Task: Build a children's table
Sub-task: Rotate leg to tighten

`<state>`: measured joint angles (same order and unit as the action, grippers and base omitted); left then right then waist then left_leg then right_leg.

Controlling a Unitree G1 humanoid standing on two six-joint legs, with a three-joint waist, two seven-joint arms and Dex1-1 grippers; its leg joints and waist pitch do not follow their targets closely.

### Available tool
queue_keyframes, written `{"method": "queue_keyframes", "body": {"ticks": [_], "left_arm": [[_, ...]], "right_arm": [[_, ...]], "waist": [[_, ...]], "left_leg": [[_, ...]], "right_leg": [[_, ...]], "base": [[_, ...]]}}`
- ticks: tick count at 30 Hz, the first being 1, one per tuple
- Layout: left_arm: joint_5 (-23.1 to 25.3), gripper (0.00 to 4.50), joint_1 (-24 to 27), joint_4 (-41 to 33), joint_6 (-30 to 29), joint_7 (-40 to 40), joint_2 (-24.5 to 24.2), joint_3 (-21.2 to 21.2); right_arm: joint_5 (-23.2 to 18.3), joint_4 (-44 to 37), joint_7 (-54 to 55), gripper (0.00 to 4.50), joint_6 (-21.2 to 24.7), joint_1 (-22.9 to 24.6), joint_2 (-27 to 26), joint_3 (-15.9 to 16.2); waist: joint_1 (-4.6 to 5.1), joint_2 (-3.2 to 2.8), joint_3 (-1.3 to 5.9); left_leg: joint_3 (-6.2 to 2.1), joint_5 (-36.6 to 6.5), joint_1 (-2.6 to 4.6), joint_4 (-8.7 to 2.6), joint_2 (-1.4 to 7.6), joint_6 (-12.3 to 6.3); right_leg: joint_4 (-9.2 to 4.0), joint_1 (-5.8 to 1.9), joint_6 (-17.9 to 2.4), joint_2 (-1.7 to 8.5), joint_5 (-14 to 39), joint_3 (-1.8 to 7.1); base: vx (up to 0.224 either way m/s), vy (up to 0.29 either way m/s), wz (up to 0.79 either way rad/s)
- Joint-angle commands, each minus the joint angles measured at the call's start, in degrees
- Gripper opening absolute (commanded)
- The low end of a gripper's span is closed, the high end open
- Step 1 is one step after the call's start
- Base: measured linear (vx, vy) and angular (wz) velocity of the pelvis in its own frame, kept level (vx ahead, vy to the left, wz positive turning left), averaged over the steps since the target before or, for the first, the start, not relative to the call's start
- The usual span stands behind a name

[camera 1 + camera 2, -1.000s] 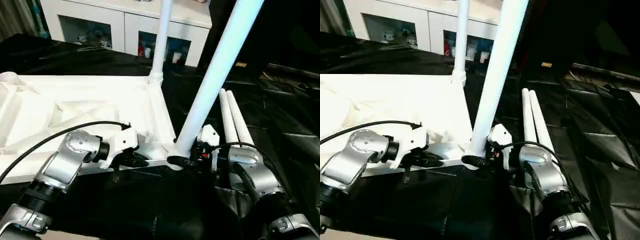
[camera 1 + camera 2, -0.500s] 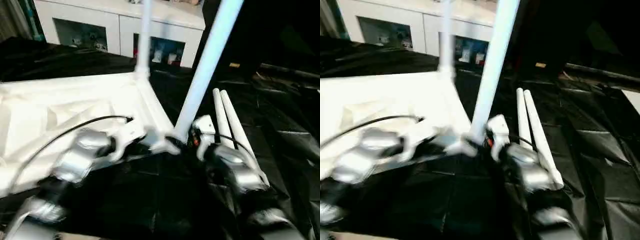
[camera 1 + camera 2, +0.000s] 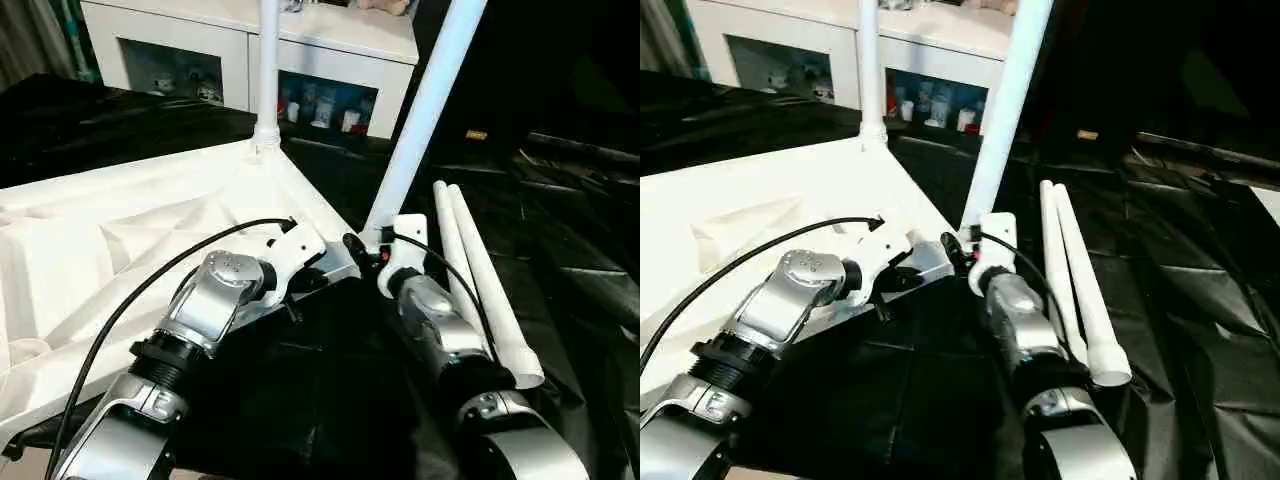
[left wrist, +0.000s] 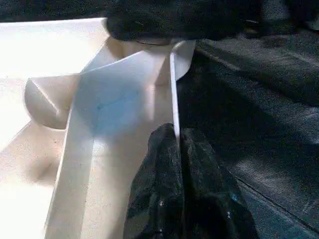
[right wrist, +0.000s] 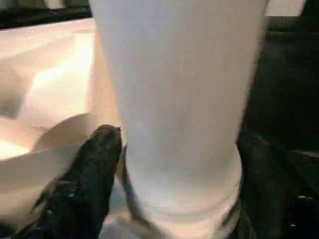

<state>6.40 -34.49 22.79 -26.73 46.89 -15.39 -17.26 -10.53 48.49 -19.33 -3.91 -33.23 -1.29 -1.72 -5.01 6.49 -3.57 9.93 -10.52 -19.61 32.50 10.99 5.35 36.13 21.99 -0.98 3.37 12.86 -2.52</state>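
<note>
- At the left of the scene, the table top (image 3: pixel 120 240) lies upside down on the black-draped counter (image 3: pixel 560 280), ribbed underside up. It now sits turned compared with a second ago, its near corner swung toward the middle, though the camera has shifted too, so part of that is only the view.
- The left gripper (image 4: pixel 174 149) has its jaws clenched on the thin rim of the top near that corner, as it did a second ago; it looks to be steadying the top.
- One leg (image 3: pixel 268 70) stands upright in the far corner socket, unchanged.
- The held leg (image 3: pixel 425 110) rises at a slant from the near corner socket, steeper now than before. My reading is that it is being worked into the socket but is not yet square.
- The right gripper (image 5: pixel 169 169) keeps its jaws grasping the base of this leg, one finger on each side just above its collar.
- Two spare legs (image 3: pixel 480 280) lie side by side on the counter to the right.
- Count: one top, four legs, of which one is seated, one is going in and two are waiting; two grippers.
- Behind, a white cabinet (image 3: pixel 330 40) stands.
</note>
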Motion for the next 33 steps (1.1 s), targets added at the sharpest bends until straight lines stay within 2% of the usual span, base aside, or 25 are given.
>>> {"method": "queue_keyframes", "body": {"ticks": [1, 2, 4, 5, 7, 9, 10, 11, 12, 13, 14, 15, 19, 24, 25, 28, 30, 33], "left_arm": [[0.38, 0.0, 1.25, 1.29, -0.5, 0.08, -0.05, -1.21], [-0.39, 0.0, 2.29, 0.04, 1.93, 4.24, -2.12, -1.89], [-0.76, 0.0, 2.9, -0.71, 2.11, 6.36, -3.43, -2.17], [-0.76, 0.0, 2.9, -0.71, 2.11, 6.36, -3.43, -2.17], [-0.99, 0.0, 3.36, -1.2, 3.07, 7.97, -4.46, -2.45], [-1.28, 0.0, 3.84, -1.52, 3.75, 9.45, -5.95, -2.51], [-2.65, 0.0, 4.57, -2.56, 4.36, 12.26, -7.58, -2.25], [-2.65, 0.0, 4.57, -2.56, 4.36, 12.26, -7.58, -2.25], [-4.85, 0.0, 5.77, -4.51, 6.32, 16.62, -9.38, -2.01], [-4.85, 0.0, 5.77, -4.51, 6.32, 16.62, -9.38, -2.01], [-6.63, 0.0, 6.88, -6.5, 7.7, 20.48, -11.1, -1.95], [-8.17, 0.0, 7.91, -8.52, 7.99, 23.43, -12.54, -1.83], [-9.74, 0.0, 9.23, -10.87, 7.91, 26.2, -14.15, -1.52], [-10.24, 0.0, 10.44, -11.69, 8.16, 26.78, -15.89, -1.21], [-10.48, 0.0, 10.75, -11.9, 8.26, 27.1, -16.27, -1.05], [-10.52, 0.0, 11.08, -12.08, 8.38, 27.46, -16.56, -0.85], [-10.49, 0.0, 11.28, -12.2, 8.31, 27.6, -16.68, -0.71], [-10.42, 0.0, 11.36, -12.28, 8.21, 27.57, -16.75, -0.66]], "right_arm": [[0.69, -0.48, -6.01, 3.79, 0.98, 1.07, 0.1, 3.74], [1.55, -3.11, -11.56, 3.87, 0.99, 2.27, 3.03, 6.04], [1.48, -4.98, -15.2, 3.87, 0.97, 3.14, 4.87, 7.14], [1.48, -4.98, -15.2, 3.87, 0.97, 3.14, 4.87, 7.14], [1.31, -6.35, -17.83, 3.87, 0.94, 3.81, 6.2, 7.78], [0.69, -8.03, -21.3, 3.87, 1.43, 4.67, 7.91, 7.72], [0.3, -9.77, -24.99, 3.87, 1.45, 5.6, 9.95, 7.91], [0.3, -9.77, -24.99, 3.87, 1.45, 5.6, 9.95, 7.91], [-0.61, -11.76, -28.51, 3.87, 1.82, 6.47, 11.7, 8.11], [-0.61, -11.76, -28.51, 3.87, 1.82, 6.47, 11.7, 8.11], [-1.4, -13.74, -31.52, 3.87, 2.18, 7.3, 13.06, 8.59], [-1.9, -15.54, -33.95, 3.87, 2.47, 8.03, 14.08, 9.41], [-1.84, -17.23, -36.17, 3.87, 2.68, 8.83, 14.99, 10.55], [-1.39, -18.79, -39.14, 3.87, 3.1, 9.82, 15.58, 11.89], [-1.48, -19.36, -39.8, 3.6, 3.53, 10.08, 15.76, 12.01], [-1.61, -19.76, -40.44, 3.49, 4.02, 10.29, 15.85, 12.08], [-1.74, -19.9, -40.88, 3.16, 4.33, 10.38, 15.93, 12.29], [-1.84, -19.91, -40.94, 3.03, 4.62, 10.39, 15.83, 12.18]], "waist": [[-0.06, -0.74, 2.32], [-0.23, -0.91, 2.33], [-0.19, -0.66, 2.44], [-0.27, -0.66, 2.68], [-0.26, -0.72, 2.72], [-0.27, -0.93, 2.74], [-0.27, -0.8, 2.83], [-0.2, -0.9, 2.92], [-0.39, -0.81, 2.84], [-0.17, -0.78, 2.89], [-0.13, -0.84, 2.88], [-0.35, -0.81, 2.9], [-0.26, -1.09, 2.7], [-0.38, -0.9, 2.61], [-0.44, -0.84, 2.66], [-0.45, -0.74, 2.78], [-0.41, -0.77, 2.87], [-0.41, -0.72, 2.94]], "left_leg": [[-0.87, -13.17, -0.34, -4.24, 2.36, -1.11], [-0.91, -13.0, -0.31, -4.22, 2.34, -1.21], [-0.76, -11.59, -0.46, -4.02, 2.38, -1.82], [-0.71, -9.06, -0.52, -3.81, 2.34, -2.36], [-0.58, -6.68, -0.58, -3.67, 2.36, -3.0], [-0.61, -5.24, -0.61, -3.66, 2.29, -3.29], [-0.55, -4.92, -0.57, -3.45, 2.3, -3.92], [-0.44, -3.95, -0.45, -3.38, 2.35, -4.62], [-0.5, -3.73, -0.39, -3.35, 2.31, -4.87], [-0.42, -3.61, -0.57, -3.32, 2.3, -5.25], [-0.34, -3.79, -0.37, -3.33, 2.35, -5.35], [-0.44, -4.4, -0.45, -3.3, 2.48, -5.58], [-0.22, -5.18, -0.15, -3.43, 2.49, -5.46], [-0.35, -7.05, -0.28, -3.63, 2.54, -3.78], [-0.33, -6.67, -0.31, -3.56, 2.46, -3.7], [-0.36, -5.37, -0.41, -3.47, 2.41, -3.92], [-0.3, -4.68, -0.33, -3.36, 2.36, -4.21], [-0.28, -3.97, -0.37, -3.25, 2.32, -4.47]], "right_leg": [[-5.4, -1.76, -8.06, 4.9, 14.53, 2.83], [-5.53, -1.73, -7.76, 4.89, 14.97, 2.82], [-5.38, -1.81, -7.97, 4.94, 13.42, 2.96], [-5.04, -1.97, -8.74, 4.86, 10.14, 2.91], [-4.6, -2.01, -9.97, 4.64, 5.67, 2.86], [-4.34, -2.25, -10.91, 4.5, 2.67, 2.73], [-4.14, -2.41, -11.48, 4.53, 0.87, 2.76], [-3.84, -2.25, -12.3, 4.44, -1.6, 2.76], [-3.87, -2.43, -12.62, 4.42, -2.27, 2.7], [-3.66, -2.4, -13.06, 4.42, -3.22, 2.75], [-3.71, -2.21, -13.45, 4.44, -3.15, 2.73], [-3.65, -2.49, -13.53, 4.58, -2.56, 2.73], [-3.79, -1.96, -14.09, 4.36, -1.88, 2.72], [-4.12, -2.11, -13.02, 4.61, 3.12, 2.78], [-4.09, -2.18, -12.8, 4.58, 2.92, 2.82], [-3.83, -2.28, -12.58, 4.56, 1.33, 2.79], [-3.73, -2.24, -12.93, 4.52, 0.44, 2.76], [-3.58, -2.29, -13.28, 4.47, -0.72, 2.74]], "base": [[0.0, 0.0, 0.0], [0.0, 0.0, 0.0], [0.0, 0.0, 0.0], [0.0, 0.0, 0.0], [0.0, 0.0, 0.0], [0.0, 0.0, 0.0], [0.0, 0.0, 0.0], [0.0, 0.0, 0.0], [0.0, 0.0, 0.0], [0.0, 0.0, 0.0], [0.0, 0.0, 0.0], [0.0, 0.0, 0.0], [0.0, 0.0, 0.0], [0.0, 0.0, 0.0], [0.0, 0.0, 0.0], [0.0, 0.0, 0.0], [0.0, 0.0, 0.0], [0.0, 0.0, 0.0]]}}
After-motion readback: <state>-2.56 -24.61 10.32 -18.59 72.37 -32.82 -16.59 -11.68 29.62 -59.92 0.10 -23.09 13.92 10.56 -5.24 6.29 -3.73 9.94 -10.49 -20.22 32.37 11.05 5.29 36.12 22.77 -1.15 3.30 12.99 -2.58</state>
